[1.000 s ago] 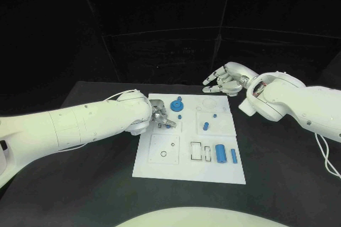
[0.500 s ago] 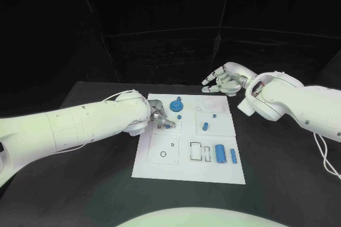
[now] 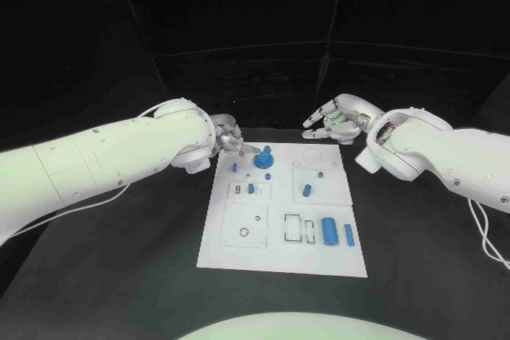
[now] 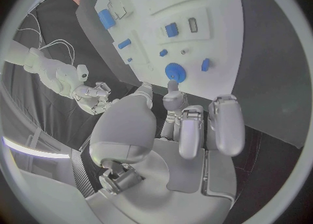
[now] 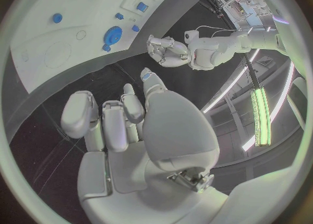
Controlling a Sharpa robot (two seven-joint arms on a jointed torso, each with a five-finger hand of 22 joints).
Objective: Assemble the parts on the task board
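The white task board lies in the middle of the black table. A blue gear stands near its far left corner, with small blue parts around it. A blue cylinder and a thin blue bar lie at the near right. My left hand hovers just off the board's far left corner, its fingers loosely apart with nothing in them. In the left wrist view that hand is above the gear. Beyond the far edge my right hand hangs with its fingers loosely bent and nothing in them.
The board has empty cut-outs: a round hole at the near left and rectangular slots beside the cylinder. Bare black table lies on both sides of the board. My right arm reaches over the table's far right.
My left hand has lifted off the board's left middle and drawn back toward the far left corner. A small blue part now shows where it was. The right hand has not moved.
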